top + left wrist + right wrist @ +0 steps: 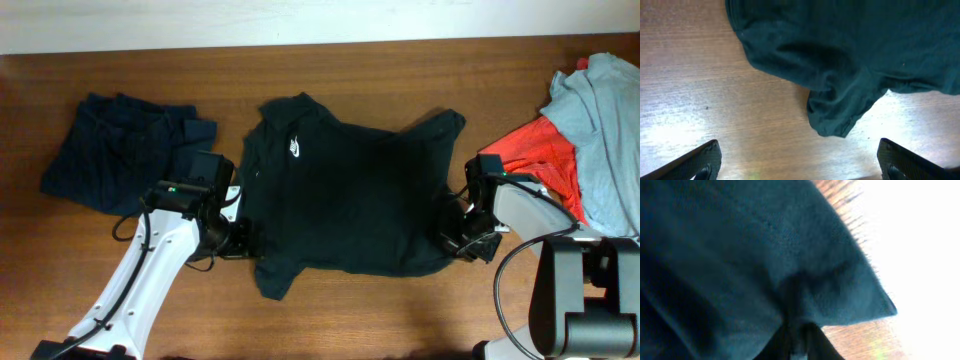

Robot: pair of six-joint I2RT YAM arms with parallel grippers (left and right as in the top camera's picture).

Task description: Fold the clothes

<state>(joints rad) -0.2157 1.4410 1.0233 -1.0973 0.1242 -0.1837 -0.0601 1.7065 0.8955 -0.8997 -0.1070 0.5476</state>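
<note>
**A:** Where is the shirt (350, 190)?

**B:** Mid-bench, spread out flat, with the white logo (296, 146) facing up toward the far left. It is very dark, nearly black, and lightly rumpled. One corner juts out far right and another near left.

**A:** What is the right gripper (462, 238) doing?

**B:** It is clenched on the shirt's right edge (its wrist view shows cloth gathered into the fingers). I'd judge it holds there so that side can be lifted and carried over for a fold.

**A:** And the left gripper (238, 237)?

**B:** Released, jaws wide, low over the bare bench (400, 310) just beside the shirt's near-left edge. A lump of cloth lies ahead of the fingers, apart from them. It is probably lined up to pinch that side, so both edges can rise together.

**A:** Anything beyond the shirt?

**B:** A navy garment (120, 150) lies folded at the far left, right beside the left arm (likely finished). At the far right, red cloth (535, 155) and grey cloth (605, 130) sit in a loose heap, I'd say waiting their turn.
</note>
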